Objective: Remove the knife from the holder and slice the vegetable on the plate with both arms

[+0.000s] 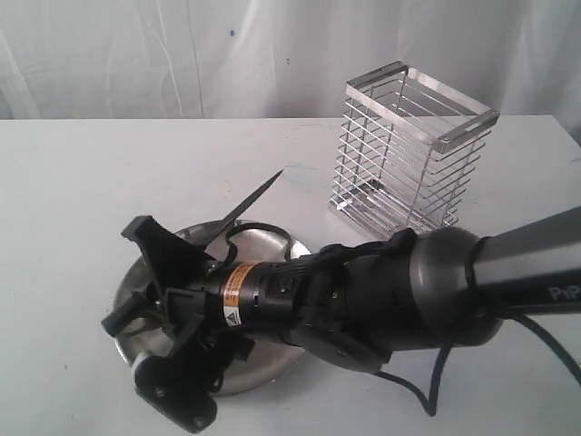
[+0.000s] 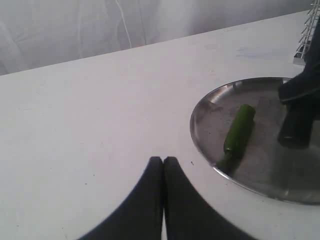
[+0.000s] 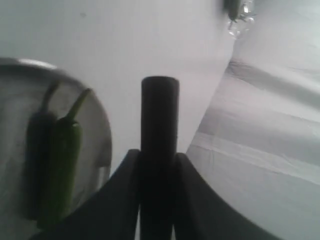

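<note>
Exterior view shows the white table [image 1: 73,182] with the right arm [image 1: 436,282] reaching in from three o'clock, its bulk covering most of the plate [image 1: 272,238] at about seven o'clock of the scene. The holder [image 1: 408,150] stands upright at one o'clock, well apart from the plate. The right gripper [image 3: 159,165] is clamped on the knife [image 1: 250,204]: the right wrist view has the black handle pinched between both fingers, and the exterior view has the pointed blade slanting up toward twelve o'clock past the plate's rim. The left gripper [image 2: 163,175] hovers over bare table with its fingertips pressed together, holding nothing, well away from the plate. The vegetable [image 2: 238,132] lies flat on the plate, near the rim closest to the left gripper, apart from both grippers.
</note>
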